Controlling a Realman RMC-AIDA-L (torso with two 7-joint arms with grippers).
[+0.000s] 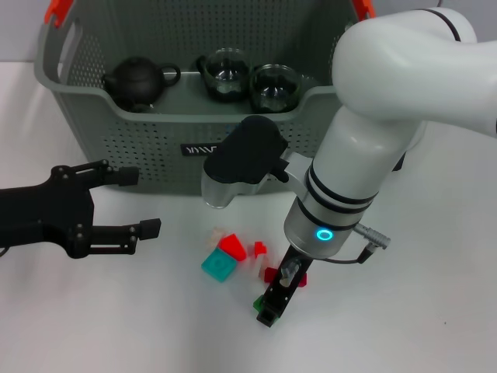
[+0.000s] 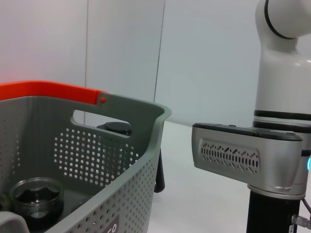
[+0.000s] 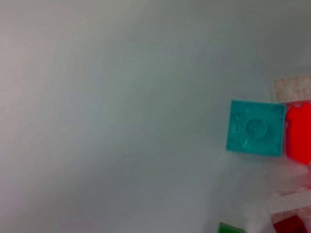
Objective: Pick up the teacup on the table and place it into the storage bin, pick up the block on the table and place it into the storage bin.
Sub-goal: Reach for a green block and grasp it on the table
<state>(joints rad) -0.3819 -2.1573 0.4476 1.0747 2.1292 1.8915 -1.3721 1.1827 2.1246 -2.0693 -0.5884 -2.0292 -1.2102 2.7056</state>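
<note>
The grey-green storage bin point(image 1: 116, 148) stands at the back of the table and fills the left half of the left wrist view point(image 2: 121, 145). Two glass teacups point(image 1: 225, 74) point(image 1: 273, 85) stand inside it; one shows as a teacup point(image 2: 36, 199) in the left wrist view. Loose blocks lie in front of the bin: a teal block point(image 1: 219, 266) point(image 3: 256, 127), a red block point(image 1: 231, 247) point(image 3: 299, 131), a dark red block point(image 1: 272, 273) and a green block point(image 1: 260, 303). My right gripper point(image 1: 273, 305) points down among the dark red and green ones. My left gripper point(image 1: 140, 202) hovers open and empty at the left.
A black teapot point(image 1: 136, 81) sits in the bin's left part. Orange handle clips point(image 1: 56, 12) point(image 2: 48, 90) top the bin's ends. A pale translucent block point(image 3: 291, 87) lies beside the teal one. Bare white table point(image 1: 93, 326) spreads around the blocks.
</note>
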